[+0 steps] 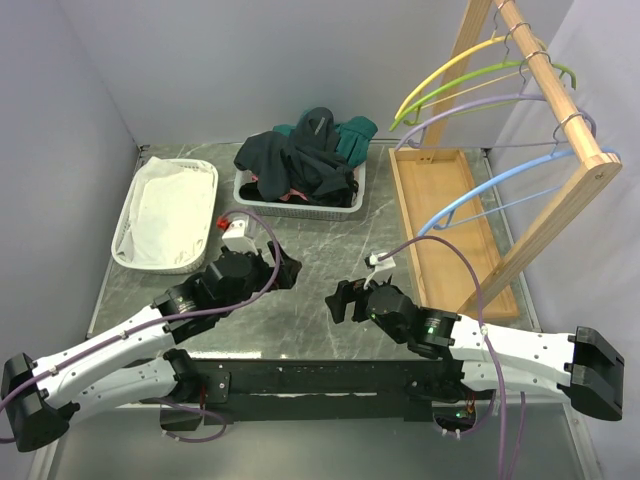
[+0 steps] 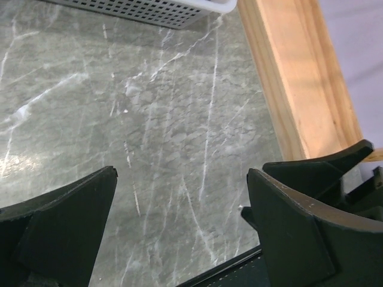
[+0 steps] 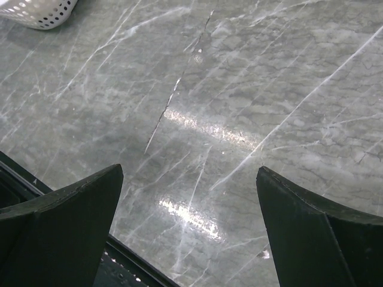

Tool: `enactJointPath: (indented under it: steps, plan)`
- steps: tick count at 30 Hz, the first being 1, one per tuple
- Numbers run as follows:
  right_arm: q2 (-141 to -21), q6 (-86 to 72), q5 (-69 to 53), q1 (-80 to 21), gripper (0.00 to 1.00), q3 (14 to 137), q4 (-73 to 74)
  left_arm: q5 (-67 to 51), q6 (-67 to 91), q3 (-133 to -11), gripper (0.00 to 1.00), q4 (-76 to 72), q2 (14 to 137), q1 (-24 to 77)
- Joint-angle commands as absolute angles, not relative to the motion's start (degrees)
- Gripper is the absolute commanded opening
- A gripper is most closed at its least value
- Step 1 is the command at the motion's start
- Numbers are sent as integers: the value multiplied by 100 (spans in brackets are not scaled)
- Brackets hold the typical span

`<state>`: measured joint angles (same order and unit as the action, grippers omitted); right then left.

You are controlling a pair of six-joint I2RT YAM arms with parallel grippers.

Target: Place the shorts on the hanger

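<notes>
Grey marble bench (image 1: 320, 275) carries everything; wooden rack (image 1: 560, 140) stands at the right edge on its tray base (image 1: 445, 215). Left arm (image 1: 120, 350) and right arm (image 1: 510, 345) both high over bare bench near the front, well apart from any garment. Two baskets at the back: empty-looking white lined one (image 1: 165, 215) on the left, white perforated basket (image 1: 300, 208) in the middle heaped with clothes. The shorts (image 1: 290, 160) look like the dark mass on that heap, beside a teal garment (image 1: 358, 133), bit of pink (image 1: 292, 194) under; exact outline hard to tell. The hanger (image 1: 470, 195), light blue, hangs lowest on the rack rail, below the lavender hanger (image 1: 470, 108). Left jaws spread wide, nothing between; right jaws the same, only marble in both wrist views. Step: start, nothing grasped yet. Next likely needs a reach back to the basket and a pinch on the dark fabric alone, not the teal.
</notes>
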<state>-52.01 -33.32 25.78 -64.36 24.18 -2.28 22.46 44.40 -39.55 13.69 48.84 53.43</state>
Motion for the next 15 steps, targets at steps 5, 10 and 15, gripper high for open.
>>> enactJointPath:
  steps: [5,10,15]
  plan:
    - [-5045,-3340,2610,-6425,100,2549,-351,2715,4579,-4377,97,1363,4922,5317]
    - [-5071,-3384,2646,-6434,100,2488,-413,2585,4483,-5122,96,1239,5527,4679]
    - [-5106,-3419,2681,-6434,100,2452,-457,1900,4062,-6300,98,925,6713,3579]
